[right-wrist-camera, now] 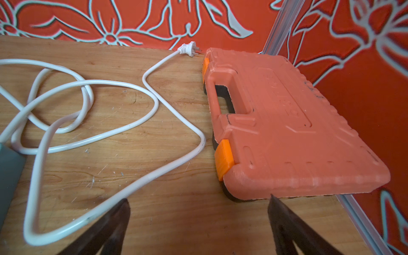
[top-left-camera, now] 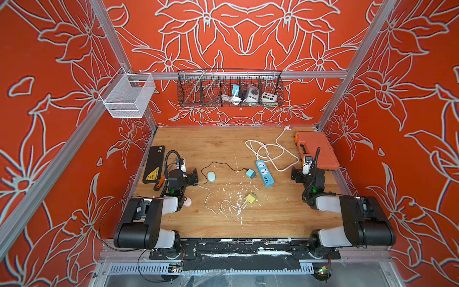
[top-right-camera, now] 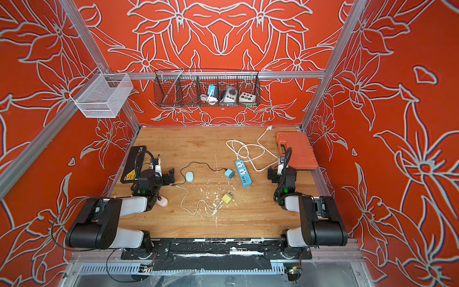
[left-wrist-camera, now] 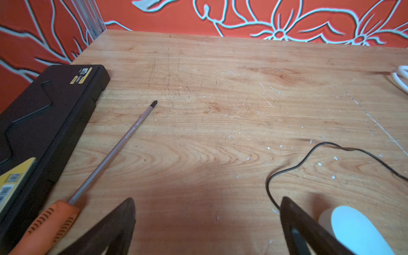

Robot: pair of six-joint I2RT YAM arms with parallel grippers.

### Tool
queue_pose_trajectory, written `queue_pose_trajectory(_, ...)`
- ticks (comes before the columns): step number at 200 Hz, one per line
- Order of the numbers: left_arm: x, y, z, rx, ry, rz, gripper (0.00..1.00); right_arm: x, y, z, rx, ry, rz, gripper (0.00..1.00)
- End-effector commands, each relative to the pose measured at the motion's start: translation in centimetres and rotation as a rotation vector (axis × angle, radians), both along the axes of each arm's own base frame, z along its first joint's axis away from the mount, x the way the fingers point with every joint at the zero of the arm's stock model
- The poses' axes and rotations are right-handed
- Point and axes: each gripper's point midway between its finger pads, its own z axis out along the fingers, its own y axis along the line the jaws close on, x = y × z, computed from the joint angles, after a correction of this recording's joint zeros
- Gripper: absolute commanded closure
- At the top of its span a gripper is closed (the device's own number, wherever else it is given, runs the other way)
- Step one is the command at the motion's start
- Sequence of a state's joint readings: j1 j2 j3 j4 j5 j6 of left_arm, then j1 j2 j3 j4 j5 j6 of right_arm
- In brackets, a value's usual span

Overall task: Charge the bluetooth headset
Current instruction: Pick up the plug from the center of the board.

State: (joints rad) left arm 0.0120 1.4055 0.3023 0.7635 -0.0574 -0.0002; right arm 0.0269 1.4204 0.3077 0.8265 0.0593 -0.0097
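Since neither hand holds anything, the job looks to be at its very start: the left gripper (left-wrist-camera: 207, 199) hovers low near the left edge of the bench (top-left-camera: 273, 223) with its jaws spread wide, and the right gripper (right-wrist-camera: 198, 198) does the same near the right edge. The headset case (top-left-camera: 211, 177), a pale blue oval that I take to be the task's thing, lies flat left of the bench's middle, just beside the left gripper, so that arm is well set to reach it. A thin black cable (left-wrist-camera: 326, 143) runs from a small blue charger (top-left-camera: 251, 173) and curls round the case, its free end close to the left gripper; the case appears not yet connected. The power strip (top-left-camera: 264, 173) sits right of the middle, just beside the charger and within the right arm's reach, which probably explains that arm's station. Its white cord (right-wrist-camera: 176, 113) loops toward the back edge and ends in a plug (right-wrist-camera: 187, 49) lying loose near the back right corner. A yellow charger (top-left-camera: 250, 198) lies nearer the front edge, while a screwdriver (left-wrist-camera: 106, 159), a black case (top-left-camera: 154, 164) and an orange tool case (right-wrist-camera: 287, 123) keep to the side edges, out of the way.
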Motion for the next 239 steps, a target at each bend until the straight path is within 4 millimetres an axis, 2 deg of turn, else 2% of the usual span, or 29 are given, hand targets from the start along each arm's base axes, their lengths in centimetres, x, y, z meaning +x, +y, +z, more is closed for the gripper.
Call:
queue_pose_trajectory(1, 0.4, -0.3, 0.5, -0.001, -0.012, -0.014, 0.0, 0.4, 0.4, 0.3, -0.004, -0.004, 0.02, 0.02)
queue_pose_trajectory(35, 0.5, 0.0, 0.6, 0.001, -0.007, 0.002, 0.0, 0.4, 0.4, 0.4, -0.003, -0.007, 0.017, 0.02)
queue_pose_trajectory(52, 0.8, 0.6, 1.4, 0.002, 0.025, 0.042, 0.0, 0.3, 0.2, 0.8, 0.0, -0.011, 0.003, 0.02)
queue_pose_trajectory(75, 1.3, 0.7, 2.9, 0.006, 0.053, 0.045, 0.0, 0.0, 0.5, 2.4, -0.009, 0.008, 0.031, 0.02)
queue_pose_trajectory(105, 1.5, 1.8, 5.2, -0.002, 0.049, 0.125, 0.0, -0.5, 0.6, 4.9, 0.01, 0.006, 0.025, 0.02)
queue_pose_trajectory(130, 1.7, 2.2, 8.4, -0.163, 0.008, 0.218, 0.0, -0.7, 0.0, 7.9, 0.184, -0.045, -0.072, 0.02)
queue_pose_trajectory(144, 1.3, 2.3, 9.2, -0.303, 0.011, 0.285, 0.0, -0.9, 0.3, 9.5, 0.308, -0.065, -0.095, 0.02)
queue_pose_trajectory(157, 0.6, 2.7, 9.2, -0.442, 0.035, 0.384, 0.0, -2.0, -0.5, 9.6, 0.508, -0.03, -0.237, 0.02)
queue_pose_trajectory(163, 0.5, 2.2, 9.4, -0.489, 0.042, 0.373, 0.0, -2.7, -1.0, 9.3, 0.595, -0.011, -0.321, 0.02)
queue_pose_trajectory(168, 0.6, 1.6, 9.6, -0.527, 0.047, 0.344, 0.0, -2.8, -0.9, 9.5, 0.645, -0.017, -0.327, 0.02)
queue_pose_trajectory(185, 0.8, -0.8, 10.6, -0.619, 0.068, 0.228, 0.0, -2.4, 1.2, 10.4, 0.735, -0.038, -0.209, 0.02)
queue_pose_trajectory(201, 0.5, -2.8, 11.0, -0.675, 0.14, 0.147, 0.02, -2.2, 3.8, 11.0, 0.759, 0.036, -0.074, 0.02)
queue_pose_trajectory(219, -0.3, -4.9, 10.4, -0.725, 0.249, 0.07, 0.08, -2.3, 6.1, 10.6, 0.766, 0.169, 0.031, 0.08)
queue_pose_trajectory(239, -1.7, -7.0, 9.4, -0.783, 0.359, 0.012, 0.1, -2.8, 7.7, 9.6, 0.762, 0.28, 0.094, 0.15)
